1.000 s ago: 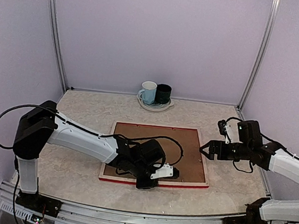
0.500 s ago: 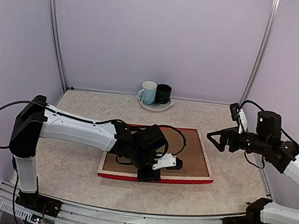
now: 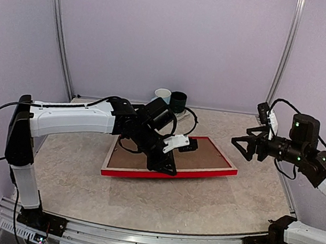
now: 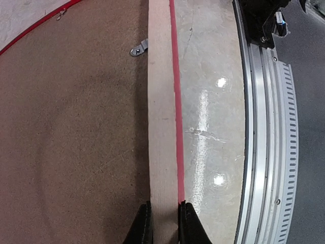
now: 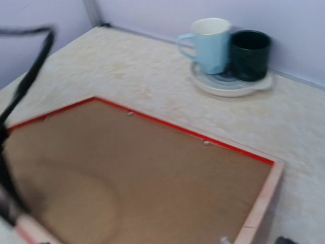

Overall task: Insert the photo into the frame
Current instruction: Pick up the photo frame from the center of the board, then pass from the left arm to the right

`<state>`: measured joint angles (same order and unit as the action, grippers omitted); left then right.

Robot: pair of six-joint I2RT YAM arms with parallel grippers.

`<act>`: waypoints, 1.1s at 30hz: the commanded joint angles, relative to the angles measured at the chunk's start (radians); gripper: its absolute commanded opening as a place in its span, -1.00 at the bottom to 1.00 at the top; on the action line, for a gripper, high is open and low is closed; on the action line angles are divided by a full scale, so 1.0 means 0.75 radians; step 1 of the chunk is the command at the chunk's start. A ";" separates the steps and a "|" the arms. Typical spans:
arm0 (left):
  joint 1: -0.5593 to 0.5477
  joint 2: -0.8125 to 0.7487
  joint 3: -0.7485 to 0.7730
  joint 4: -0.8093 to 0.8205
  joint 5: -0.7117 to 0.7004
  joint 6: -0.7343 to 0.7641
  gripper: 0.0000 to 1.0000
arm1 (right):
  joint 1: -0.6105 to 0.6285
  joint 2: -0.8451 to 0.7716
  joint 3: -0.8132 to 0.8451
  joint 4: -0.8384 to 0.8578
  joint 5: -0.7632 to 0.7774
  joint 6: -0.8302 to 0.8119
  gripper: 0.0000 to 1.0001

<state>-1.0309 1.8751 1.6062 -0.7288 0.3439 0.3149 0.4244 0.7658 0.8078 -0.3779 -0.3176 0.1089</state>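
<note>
The frame (image 3: 204, 174) lies back up, its red edge and pale wood rail (image 4: 161, 127) showing, with a brown backing board (image 3: 206, 155) filling it. My left gripper (image 3: 167, 168) is shut on the near rail, fingers (image 4: 144, 223) pinching the wood on both sides, and the frame hangs tilted with that rail raised off the table. My right gripper (image 3: 237, 144) hovers open just past the frame's right corner, touching nothing. From the right wrist I see the board (image 5: 127, 173) and the right rail (image 5: 264, 195). The photo is hidden.
A pale blue mug (image 5: 216, 46) and a dark green mug (image 5: 249, 53) stand on a plate (image 5: 228, 86) at the back wall, behind the frame. The metal rail (image 4: 264, 127) runs along the table's near edge.
My left arm has lifted the frame's near rail and carried the frame up and toward the back. The right gripper has drawn back to the right and risen, still open.
</note>
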 commanded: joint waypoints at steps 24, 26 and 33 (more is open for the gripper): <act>0.194 -0.113 0.209 -0.094 0.428 -0.028 -1.00 | 0.205 0.182 0.279 -0.214 -0.285 -1.070 0.85; 0.194 -0.122 0.198 -0.078 0.429 -0.038 -1.00 | 0.205 0.169 0.256 -0.195 -0.281 -1.046 0.85; 0.204 -0.134 0.164 -0.035 0.432 -0.073 -1.00 | 0.218 0.158 0.224 -0.217 -0.330 -0.973 0.75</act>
<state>-0.8864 1.8488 1.7245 -0.8688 0.6151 0.2634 0.5697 0.8970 0.9852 -0.5133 -0.5220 -0.6426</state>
